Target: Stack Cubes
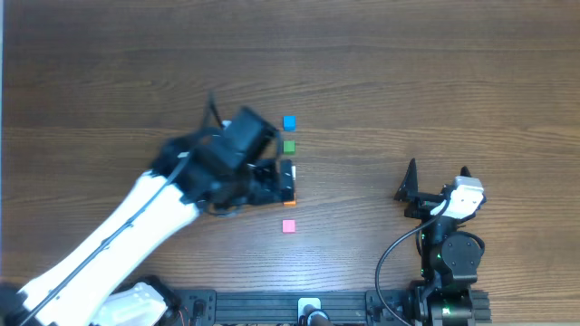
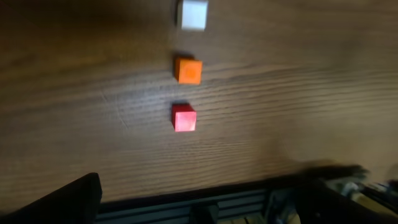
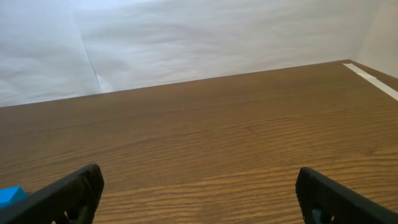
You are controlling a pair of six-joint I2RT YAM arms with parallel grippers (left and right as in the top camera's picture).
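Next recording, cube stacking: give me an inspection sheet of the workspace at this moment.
Surface: wooden table.
Job's things: blue cube, green cube, white cube, orange cube, pink cube, in one row, apart, none stacked.
Clutter: nothing seen.
Grippers: left gripper raised at the row's middle, jaws open; right gripper aside, jaws open, empty.
Cables: black cable looping beside right arm.
Surroundings: white wall behind the table.

Row, unstacked: blue cube (image 1: 288, 122), green cube (image 1: 289, 146), white cube (image 2: 193, 14), orange cube (image 2: 188, 70), pink cube (image 1: 288, 226).
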